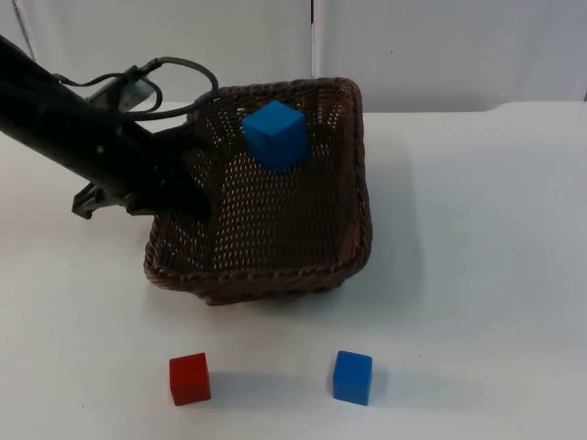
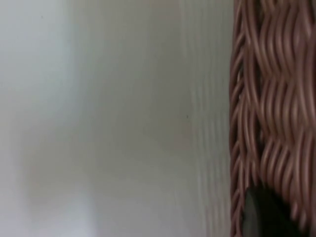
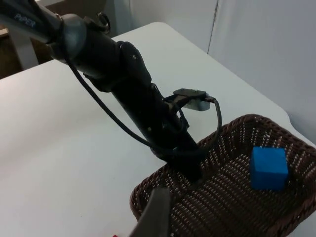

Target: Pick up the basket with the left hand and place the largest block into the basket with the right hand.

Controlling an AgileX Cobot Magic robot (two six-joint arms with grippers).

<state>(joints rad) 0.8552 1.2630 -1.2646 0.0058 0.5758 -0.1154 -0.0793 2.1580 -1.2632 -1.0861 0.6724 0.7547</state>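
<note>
The large bright-blue block (image 1: 275, 134) lies inside the dark brown woven basket (image 1: 348, 247). The left gripper (image 1: 194, 194) is clamped on the basket's left rim. The right gripper (image 3: 155, 217) hangs above the table; its opening cannot be told.

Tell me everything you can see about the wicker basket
The basket is dark brown woven wicker, roughly square with rounded corners, low open-weave walls and a thicker braided rim. It looks tilted or lifted over the white table, casting a shadow to its right. The left gripper grips its left rim. A large blue block lies inside near the far wall. A red block and a smaller blue block sit on the table in front.
</note>
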